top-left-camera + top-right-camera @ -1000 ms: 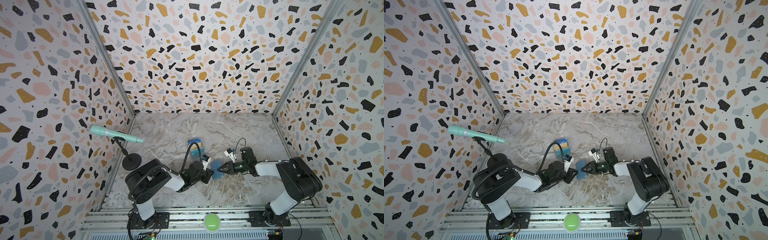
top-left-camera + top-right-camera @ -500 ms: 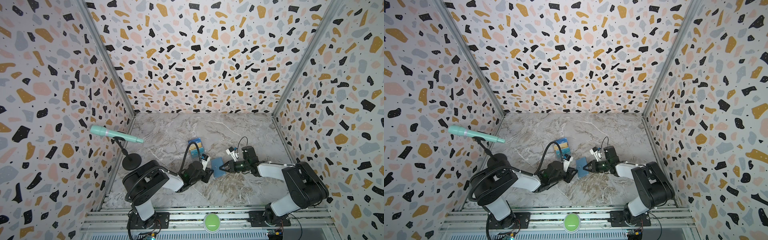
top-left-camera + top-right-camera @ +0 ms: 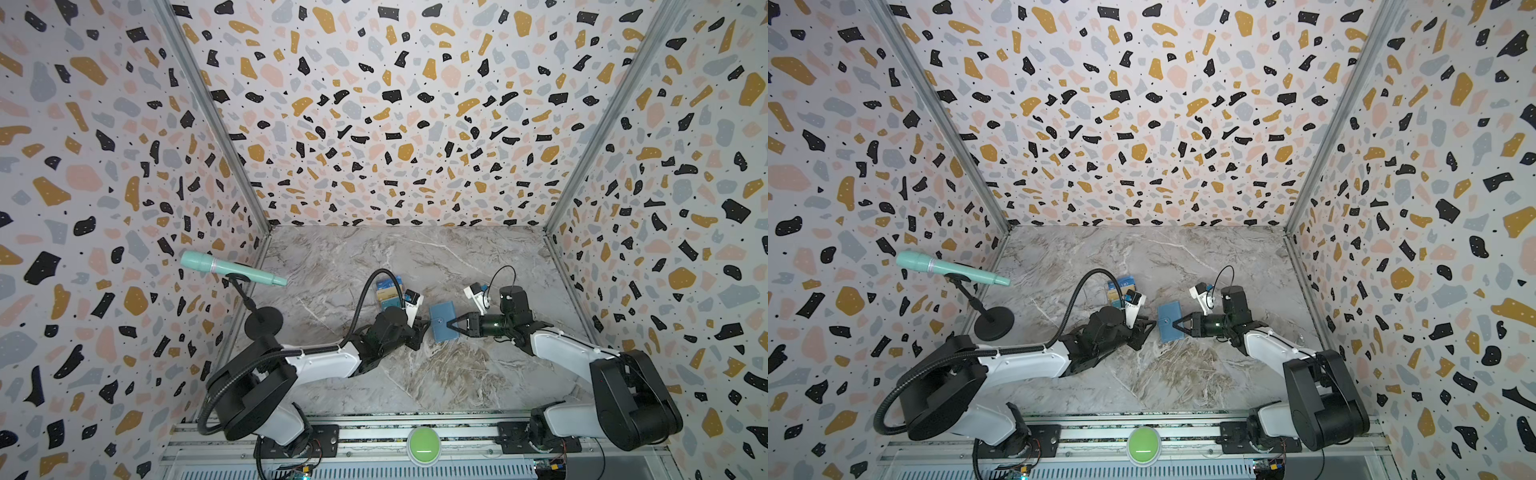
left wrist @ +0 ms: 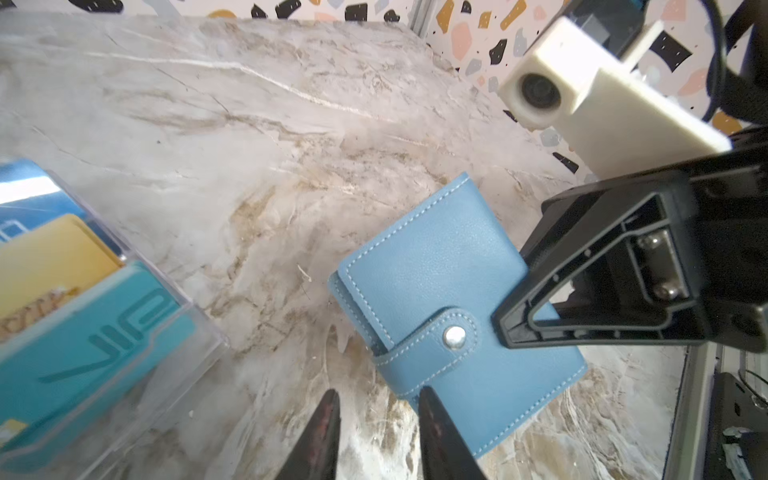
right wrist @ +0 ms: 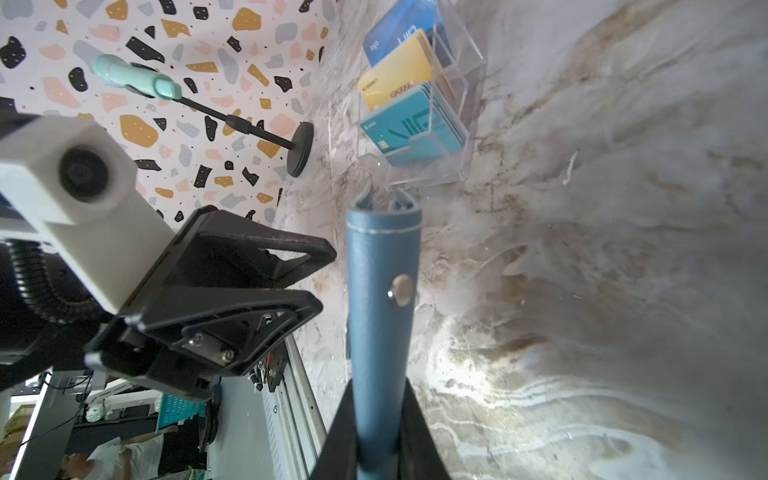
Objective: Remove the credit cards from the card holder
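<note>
In both top views, two robot arms reach toward each other over a marble table (image 3: 415,257). The right gripper (image 3: 449,323) pinches a closed blue card holder (image 3: 441,316) by its edge, holding it near the middle of the table. The left gripper (image 3: 424,328) sits just beside the holder's other edge. Behind the left arm stands a clear stand (image 3: 390,293) with credit cards (image 3: 1121,289) in it. A mint-green microphone (image 3: 232,270) on a black stand sits by the left wall.

In the left wrist view, the card holder (image 4: 453,307) is snapped shut, its tab and metal stud facing up. The left gripper's fingers (image 4: 324,432) are slightly apart, just short of the holder, gripping nothing.

In the right wrist view, the right gripper (image 5: 380,449) is pressed on the holder (image 5: 380,299), seen edge-on. Blue, gold and teal cards (image 5: 411,124) fill the stand beyond.
</note>
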Action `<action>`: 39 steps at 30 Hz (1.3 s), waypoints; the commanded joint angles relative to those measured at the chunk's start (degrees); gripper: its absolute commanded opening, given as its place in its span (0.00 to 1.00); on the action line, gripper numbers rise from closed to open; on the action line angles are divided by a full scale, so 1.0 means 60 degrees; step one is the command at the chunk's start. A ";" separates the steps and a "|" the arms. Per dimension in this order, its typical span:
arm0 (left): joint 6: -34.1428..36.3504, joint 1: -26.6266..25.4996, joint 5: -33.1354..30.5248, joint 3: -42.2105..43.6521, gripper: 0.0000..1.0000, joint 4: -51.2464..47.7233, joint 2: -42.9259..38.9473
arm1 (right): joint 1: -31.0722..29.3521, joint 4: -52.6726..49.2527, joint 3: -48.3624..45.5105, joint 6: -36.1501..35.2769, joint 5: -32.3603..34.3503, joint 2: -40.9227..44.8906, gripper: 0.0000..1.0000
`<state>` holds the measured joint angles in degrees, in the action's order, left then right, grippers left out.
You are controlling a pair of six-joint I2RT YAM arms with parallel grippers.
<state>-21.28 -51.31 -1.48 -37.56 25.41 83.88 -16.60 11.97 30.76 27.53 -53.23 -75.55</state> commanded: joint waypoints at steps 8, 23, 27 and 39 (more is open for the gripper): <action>-0.0102 -0.0060 -0.0193 -0.0607 0.32 -0.1262 -0.1607 | -0.0024 0.1322 -0.0347 -0.0238 0.0174 0.1414 0.00; -0.1580 -0.0062 0.0430 -0.1524 0.39 -0.0979 -0.0936 | -0.1068 0.1263 -0.0022 -0.0677 0.2267 0.1960 0.00; -0.2047 -0.0079 0.0241 -0.1533 0.48 -0.0959 -0.0954 | -0.1184 0.1460 -0.0037 -0.0563 0.2986 0.2087 0.00; -0.2151 -0.0116 0.0068 -0.2208 0.39 -0.1569 -0.0456 | -0.1644 0.1186 0.0193 -0.0862 0.4175 0.2568 0.00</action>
<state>-33.76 -51.55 -1.39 -48.84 15.51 80.36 -25.67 19.33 29.23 23.90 -30.63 -61.73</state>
